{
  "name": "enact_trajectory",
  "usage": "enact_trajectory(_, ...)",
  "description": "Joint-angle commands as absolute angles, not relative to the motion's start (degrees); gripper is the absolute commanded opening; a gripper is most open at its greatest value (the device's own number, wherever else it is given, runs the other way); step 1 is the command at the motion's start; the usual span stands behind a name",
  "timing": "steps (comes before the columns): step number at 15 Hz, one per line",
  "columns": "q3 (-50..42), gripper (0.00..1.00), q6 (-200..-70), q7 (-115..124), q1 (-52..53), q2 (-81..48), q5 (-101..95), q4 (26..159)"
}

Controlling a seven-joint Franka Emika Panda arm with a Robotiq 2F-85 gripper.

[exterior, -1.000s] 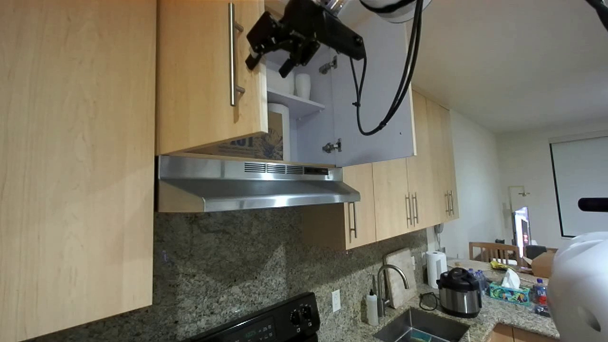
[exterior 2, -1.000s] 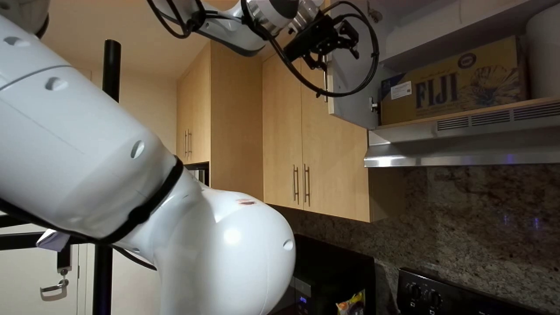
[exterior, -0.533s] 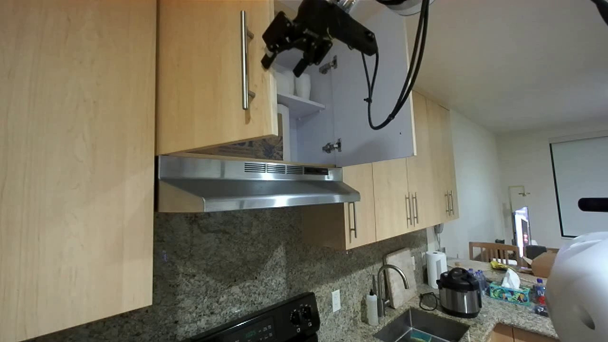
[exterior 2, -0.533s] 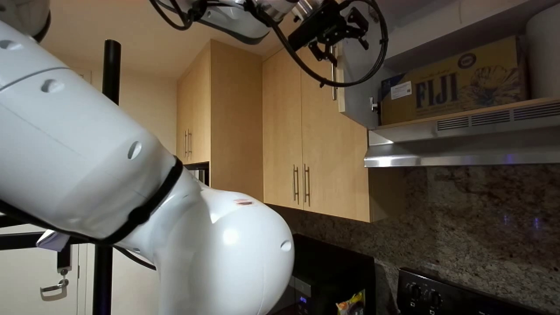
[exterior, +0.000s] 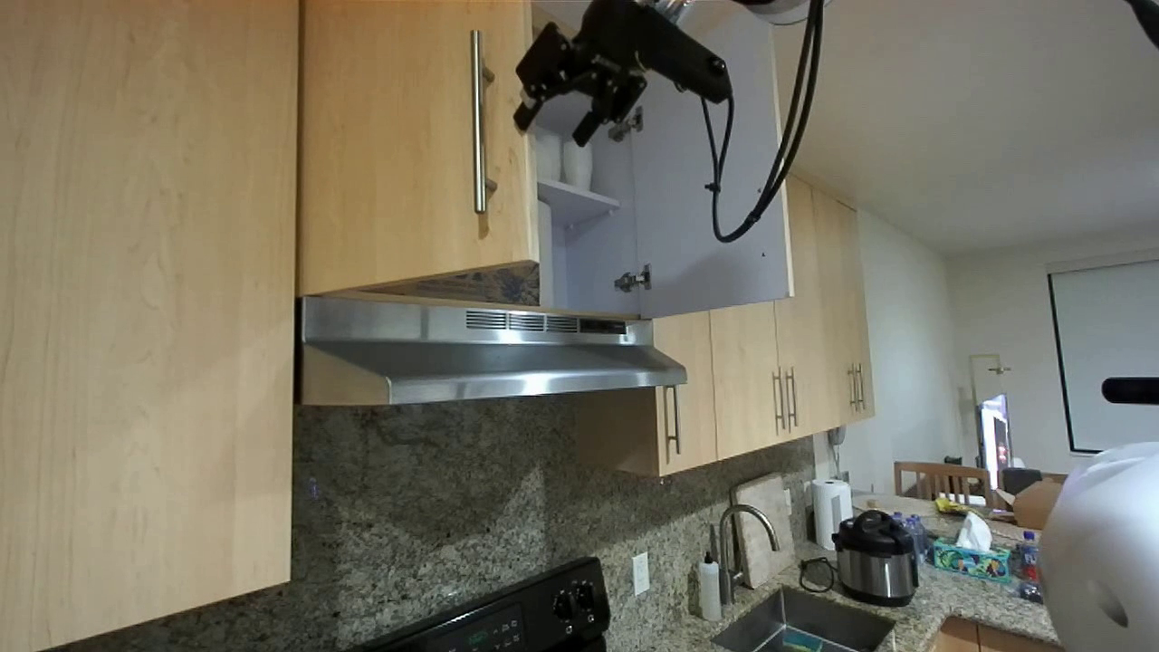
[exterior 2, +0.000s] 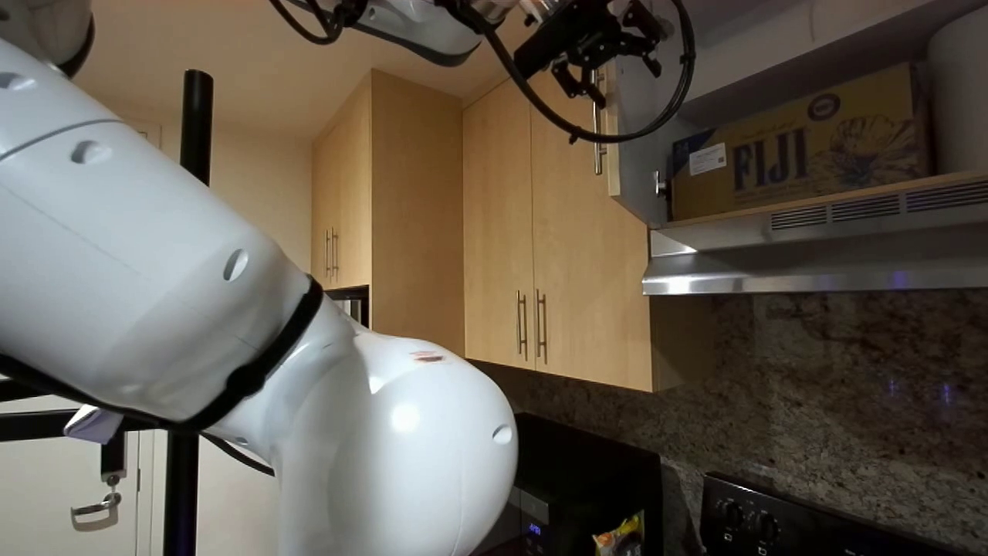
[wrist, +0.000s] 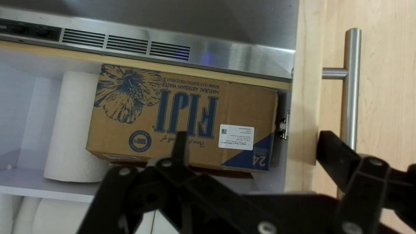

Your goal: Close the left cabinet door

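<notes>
Left cabinet door [exterior: 398, 145] ajar, top out of frame.

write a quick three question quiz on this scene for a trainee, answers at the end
1. Multiple choice: what name is printed on the cardboard box inside the cabinet?
(a) EVIAN (b) FIJI (c) VOSS
2. True or false: the gripper is open and the left cabinet door is not fully shut.
3. Short answer: which fixture sits directly below that cabinet?

Key: 1. b; 2. true; 3. the range hood.
</notes>
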State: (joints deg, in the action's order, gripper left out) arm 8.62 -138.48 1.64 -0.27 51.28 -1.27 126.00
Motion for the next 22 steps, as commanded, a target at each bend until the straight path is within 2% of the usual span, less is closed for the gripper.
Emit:
enact_trajectory(1, 8.3, 1.00, -138.3, 2.2, 0.4, 51.1, -2.1, 125.7)
enact_trajectory(22, 8.0, 1.00, -138.0, 12.4, -9.7, 44.2, -2.8, 118.2)
